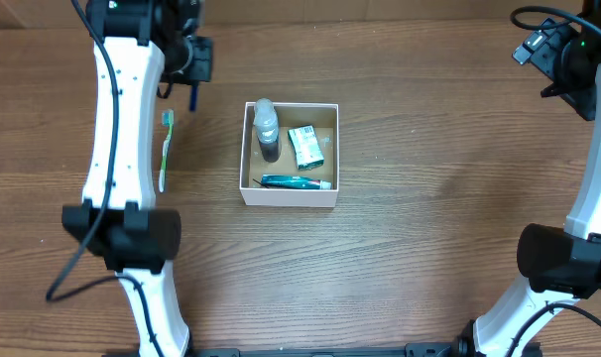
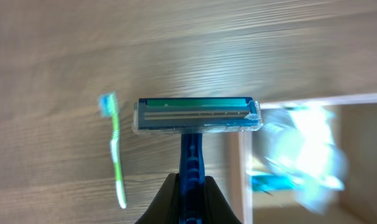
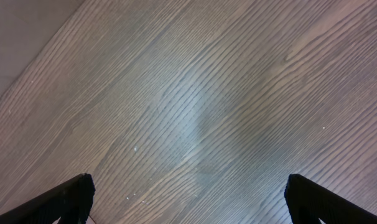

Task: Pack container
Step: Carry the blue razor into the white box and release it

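Since the razor (image 2: 198, 115) must go into the container (image 1: 289, 196), we clamp its handle in our left gripper (image 2: 190, 190); the right gripper (image 3: 188, 193) gapes empty.

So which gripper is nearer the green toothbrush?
Left. The left gripper, holding a razor, sits right by the toothbrush; the right gripper is far off past the container.

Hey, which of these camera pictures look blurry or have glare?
Left wrist: the razor is sharp, while the container and the bottle inside it are smeared. Right wrist: a pale sheen on the table. Overhead: evenly lit, but the moving left arm and gripper are blurred.
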Motion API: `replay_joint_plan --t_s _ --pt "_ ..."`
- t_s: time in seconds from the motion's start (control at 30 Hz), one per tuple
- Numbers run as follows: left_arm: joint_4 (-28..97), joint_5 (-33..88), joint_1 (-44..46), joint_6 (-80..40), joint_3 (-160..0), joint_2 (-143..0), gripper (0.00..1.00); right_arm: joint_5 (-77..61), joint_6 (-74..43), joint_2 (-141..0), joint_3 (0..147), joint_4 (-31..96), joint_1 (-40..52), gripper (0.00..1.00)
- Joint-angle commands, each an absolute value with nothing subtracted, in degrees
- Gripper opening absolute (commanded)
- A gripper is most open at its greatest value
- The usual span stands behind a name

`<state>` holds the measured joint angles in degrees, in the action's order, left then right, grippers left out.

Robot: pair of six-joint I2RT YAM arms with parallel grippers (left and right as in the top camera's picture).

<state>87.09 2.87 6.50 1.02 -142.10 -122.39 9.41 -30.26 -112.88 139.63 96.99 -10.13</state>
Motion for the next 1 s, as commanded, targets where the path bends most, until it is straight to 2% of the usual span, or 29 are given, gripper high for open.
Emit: replay_joint_plan --t_s 0.0,0.2,0.37,0.67,0.97 --pt "88.5 7.4 13.0 10.5 -143.7 -116.1 0.04 9.8 -30.7 -112.3 139.9 96.8 -10.3 1.0" --pt "90.8 9.0 23.8 22.3 -139.8 -116.9 0.04 9.8 -30.7 -112.3 139.9 96.8 -10.3 1.0" --pt "87.3 8.8 28.3 26.5 -131.1 -116.9 0.05 9.8 -30.7 -112.3 139.9 96.8 -10.3 1.0" --pt "73.6 8.8 28.4 27.7 -114.1 -116.9 0.07 9.8 -30.7 -112.3 139.9 96.8 -10.3 1.0" --pt "65.7 6.4 26.4 28.4 -104.0 -116.9 0.07 9.8 -30.7 -112.3 139.9 96.8 -10.3 1.0"
